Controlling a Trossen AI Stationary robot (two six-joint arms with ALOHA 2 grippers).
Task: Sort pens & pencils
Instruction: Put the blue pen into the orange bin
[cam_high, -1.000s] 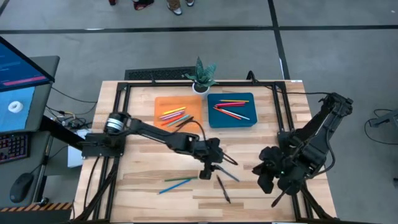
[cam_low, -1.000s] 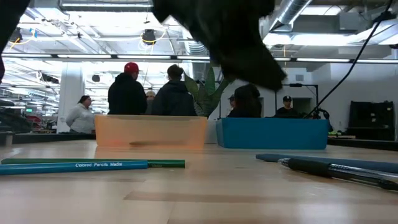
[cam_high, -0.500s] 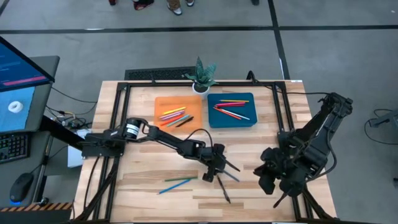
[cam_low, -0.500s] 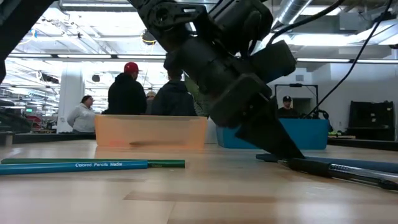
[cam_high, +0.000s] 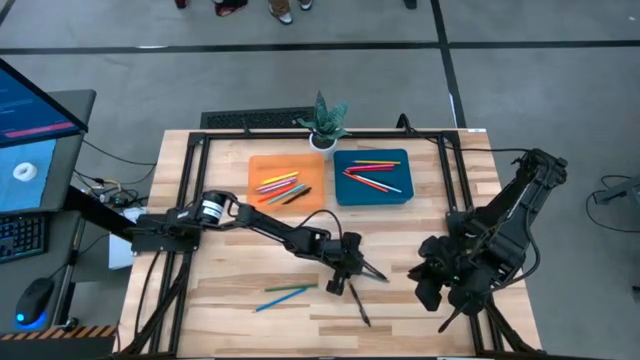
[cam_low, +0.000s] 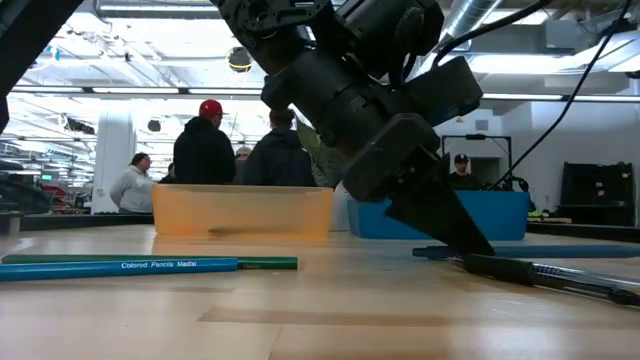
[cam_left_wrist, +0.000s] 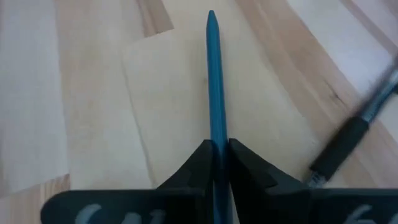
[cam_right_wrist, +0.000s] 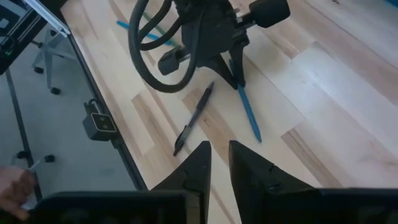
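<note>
Left wrist view: left gripper (cam_left_wrist: 220, 163) apparently pinches blue pencil (cam_left_wrist: 215, 93).

Left gripper (cam_high: 352, 272) reaches low mid-table, fingers pinched; right gripper (cam_high: 428, 290) (parked) nearly closed.

Blue pencil (cam_left_wrist: 215, 99) lying flat (gripper-pinched); black pen (cam_high: 359, 304) beside; blue-green pair (cam_high: 285, 294) apart.
</note>
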